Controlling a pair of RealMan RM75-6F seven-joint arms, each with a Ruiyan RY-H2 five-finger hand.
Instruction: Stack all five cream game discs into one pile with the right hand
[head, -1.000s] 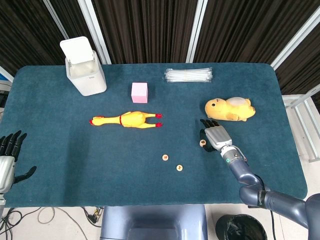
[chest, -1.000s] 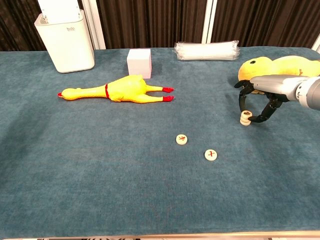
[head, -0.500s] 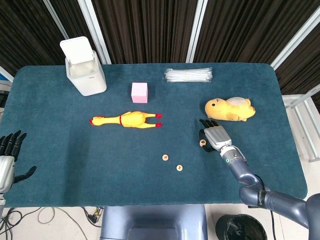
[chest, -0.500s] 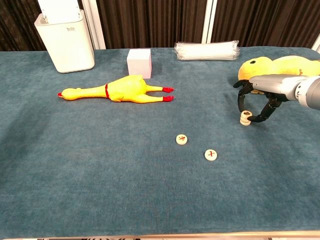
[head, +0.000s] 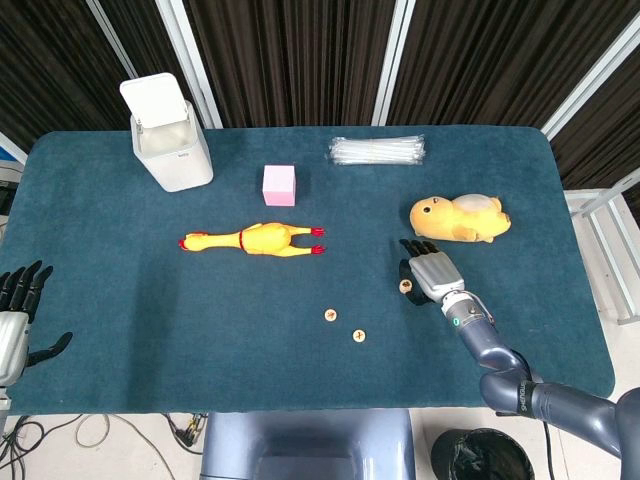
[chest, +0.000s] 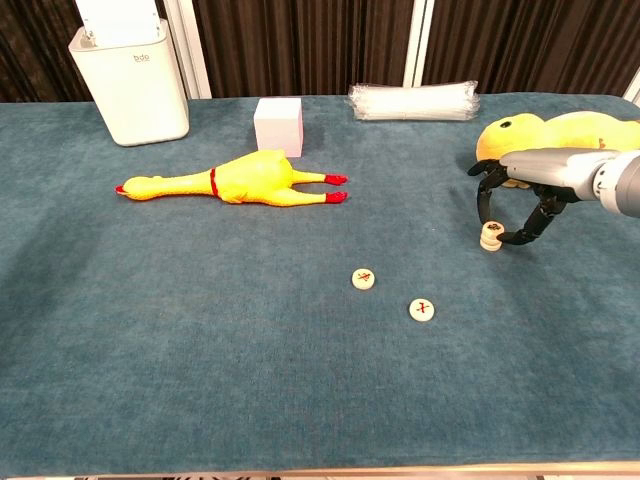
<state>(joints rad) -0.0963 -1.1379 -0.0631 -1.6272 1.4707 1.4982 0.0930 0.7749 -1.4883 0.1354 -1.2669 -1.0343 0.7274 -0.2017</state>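
Note:
A short pile of cream game discs (chest: 490, 236) stands on the blue cloth right of centre, also visible as the pile (head: 405, 286) in the head view. My right hand (chest: 525, 200) arches over it, fingertips hanging to its left and the thumb low at its right, not clearly touching it. Two single cream discs with red marks lie flat to the left: one disc (chest: 364, 278) and another disc (chest: 423, 310) nearer the front edge. My left hand (head: 15, 310) hovers over the table's left end, fingers spread and holding nothing.
A yellow plush toy (head: 458, 218) lies just behind the right hand. A rubber chicken (head: 252, 240), a pink cube (head: 279, 185), a white bin (head: 168, 134) and a bundle of clear straws (head: 379, 150) sit further back and left.

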